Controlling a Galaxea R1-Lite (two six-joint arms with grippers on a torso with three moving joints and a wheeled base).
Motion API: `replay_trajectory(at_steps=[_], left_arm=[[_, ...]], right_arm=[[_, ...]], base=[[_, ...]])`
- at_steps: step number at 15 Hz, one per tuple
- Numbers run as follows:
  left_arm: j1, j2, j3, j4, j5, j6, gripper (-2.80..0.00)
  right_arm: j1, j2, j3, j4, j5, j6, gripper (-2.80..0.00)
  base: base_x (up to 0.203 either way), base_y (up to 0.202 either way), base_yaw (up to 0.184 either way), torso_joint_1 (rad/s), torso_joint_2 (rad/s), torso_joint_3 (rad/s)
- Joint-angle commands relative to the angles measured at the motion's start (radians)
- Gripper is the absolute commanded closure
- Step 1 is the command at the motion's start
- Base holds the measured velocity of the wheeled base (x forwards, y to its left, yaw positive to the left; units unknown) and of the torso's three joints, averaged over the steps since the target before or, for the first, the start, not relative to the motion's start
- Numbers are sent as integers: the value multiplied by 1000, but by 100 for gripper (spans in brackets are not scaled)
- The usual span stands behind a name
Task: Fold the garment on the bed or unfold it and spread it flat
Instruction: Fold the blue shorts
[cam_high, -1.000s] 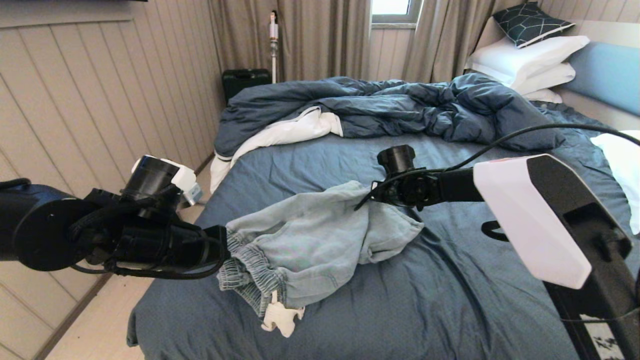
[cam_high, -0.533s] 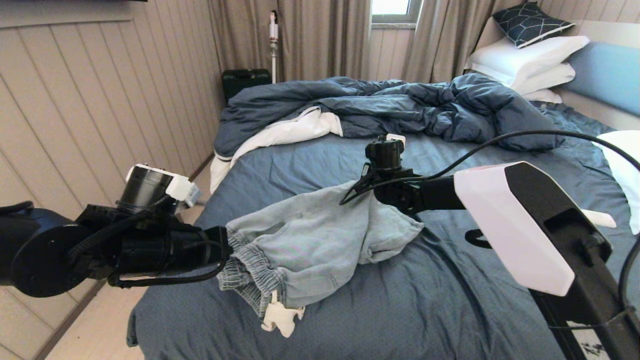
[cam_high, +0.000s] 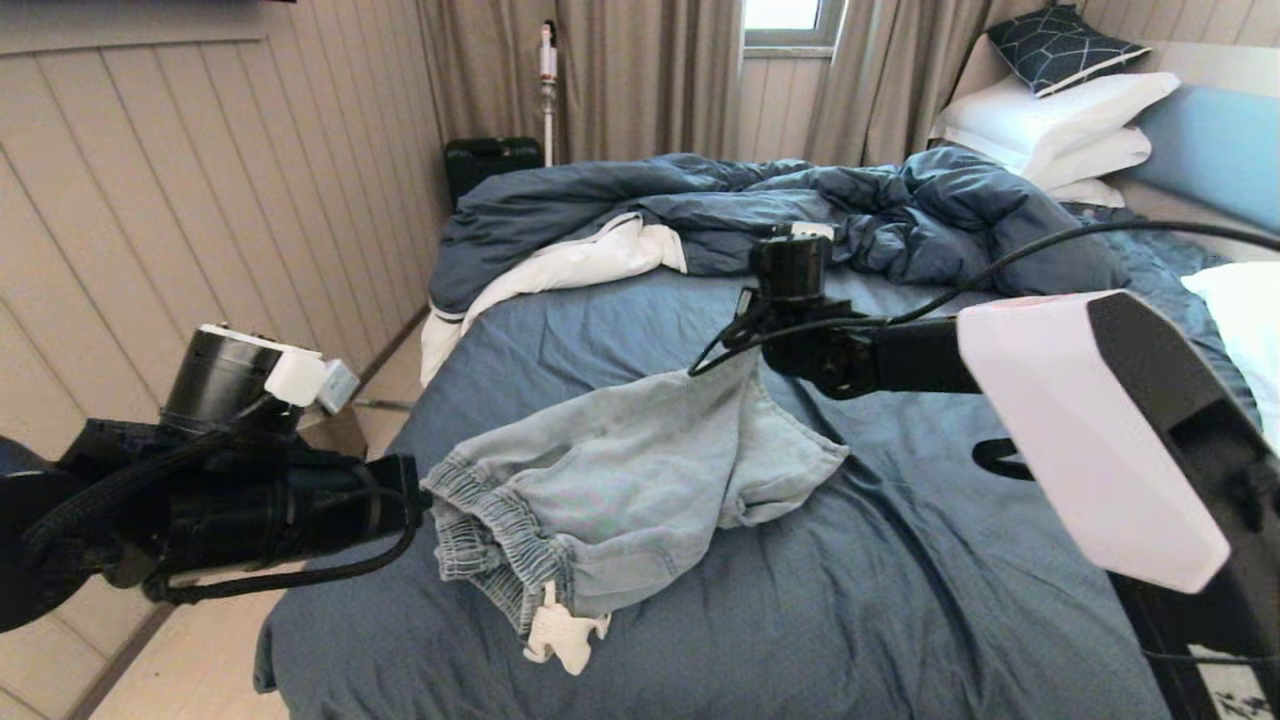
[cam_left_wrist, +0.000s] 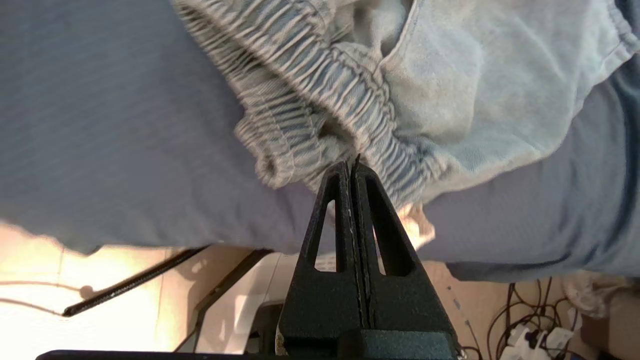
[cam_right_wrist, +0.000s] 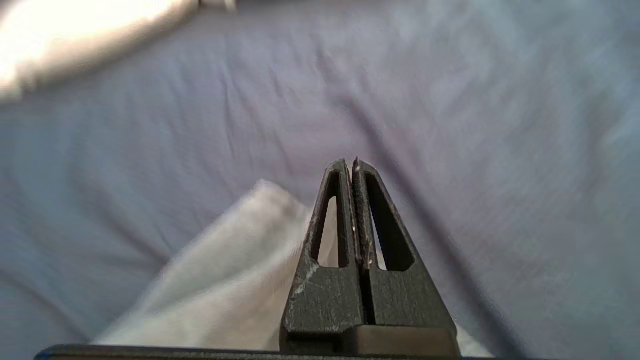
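Observation:
The garment (cam_high: 620, 480), pale denim shorts, lies on the front half of the bed (cam_high: 900, 600). My left gripper (cam_high: 428, 492) is shut and empty by the gathered waistband (cam_left_wrist: 320, 85) near the bed's left edge; its tips (cam_left_wrist: 352, 165) meet above the elastic. My right gripper (cam_high: 745, 360) is shut and empty above the far leg edge, which lies on the sheet. In the right wrist view the pale cloth (cam_right_wrist: 225, 280) lies below the closed gripper (cam_right_wrist: 350, 164). White pocket lining (cam_high: 560, 630) dangles at the front.
A rumpled dark blue duvet (cam_high: 760, 210) fills the far part of the bed. White pillows (cam_high: 1060, 120), a patterned cushion (cam_high: 1060, 45) and the light blue headboard (cam_high: 1210, 150) lie at the right. A black case (cam_high: 490, 160) stands on the floor by the panelled wall.
My left gripper has drawn leftward and a little down. My right gripper has risen and moved back, away from the leg edge, and the shorts lie as before.

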Motion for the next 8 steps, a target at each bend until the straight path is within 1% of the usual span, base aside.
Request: replay_trajectory(at_steps=[1, 3, 4, 6, 7, 8], left_arm=[[-1, -98, 4, 47, 4, -4, 0], [-1, -153, 12, 80, 6, -6, 0], [-1, -155, 13, 85, 6, -6, 0], [-1, -198, 13, 128, 16, -16, 0], [-1, -202, 12, 137, 25, -19, 0], [-1, -230, 10, 160, 55, -22, 0]], right_arm=[[-6, -138, 10, 37, 0, 3, 0], [-9, -224, 91, 54, 0, 13, 0], [-10, -245, 118, 58, 1, 19, 0], [-17, -312, 187, 60, 17, 28, 0], [-17, -337, 218, 64, 35, 31, 0], [-14, -381, 269, 78, 88, 32, 0]], base=[[0, 0, 0, 0, 0, 0], [0, 0, 0, 0, 0, 0], [0, 0, 0, 0, 0, 0], [0, 0, 0, 0, 0, 0], [0, 0, 0, 0, 0, 0], [0, 0, 0, 0, 0, 0]])
